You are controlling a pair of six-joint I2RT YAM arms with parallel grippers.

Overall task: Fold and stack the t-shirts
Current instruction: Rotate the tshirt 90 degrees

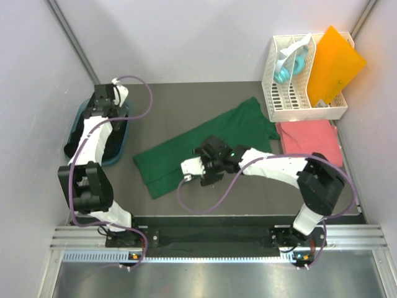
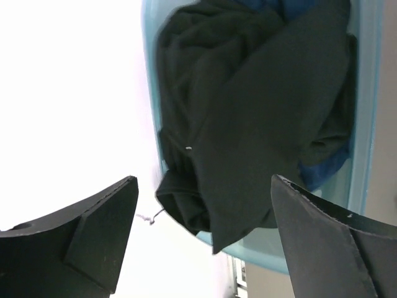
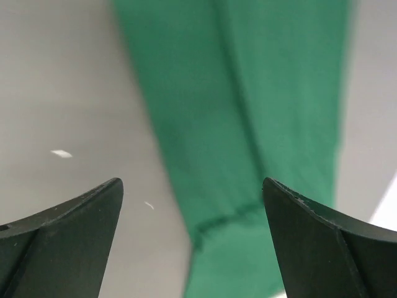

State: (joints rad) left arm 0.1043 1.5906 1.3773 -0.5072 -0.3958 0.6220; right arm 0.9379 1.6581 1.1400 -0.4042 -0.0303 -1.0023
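A dark green t-shirt lies folded into a long strip, running diagonally across the middle of the table. Just above its near edge hovers my right gripper, open with nothing between the jaws; in the right wrist view the green t-shirt fills the gap past that gripper. A coral pink t-shirt lies folded flat at the right. Black t-shirts are bunched in a blue bin at the left. My left gripper hangs open over them, holding nothing.
A white slotted rack stands at the back right with an orange plastic sheet and a light blue item in it. The blue bin sits against the left wall. Grey walls close in both sides.
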